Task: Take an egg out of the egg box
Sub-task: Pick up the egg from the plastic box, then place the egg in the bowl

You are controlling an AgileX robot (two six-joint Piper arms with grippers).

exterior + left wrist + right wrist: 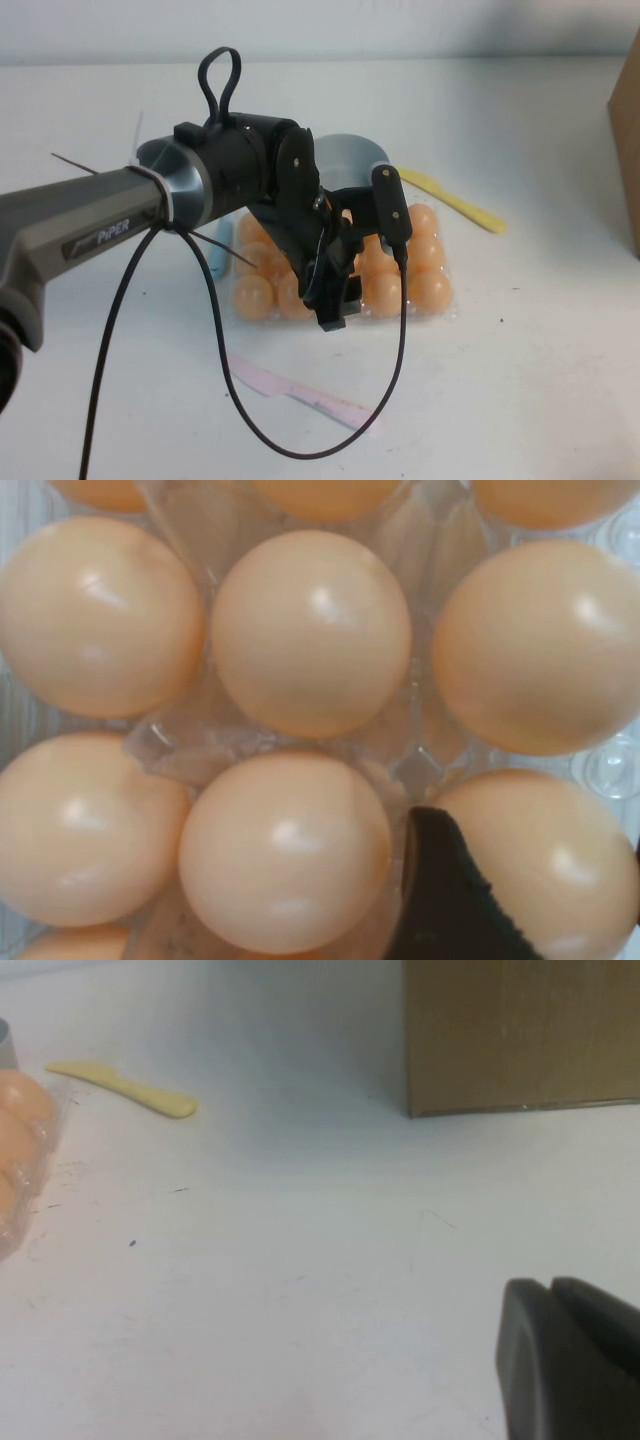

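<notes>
The clear egg box lies mid-table, filled with pale orange eggs. My left gripper reaches down into its near side. In the left wrist view the gripper straddles one egg that sits in its cup. One black fingertip is wedged between this egg and its neighbour; the other finger only just shows at the frame's edge. The clear tray shows between the eggs. My right gripper is shut and empty, low over the bare table, off to the right of the box.
A round grey bowl stands behind the egg box. A yellow spatula lies at its right, also in the right wrist view. A cardboard box stands at the right edge. A pink strip lies in front.
</notes>
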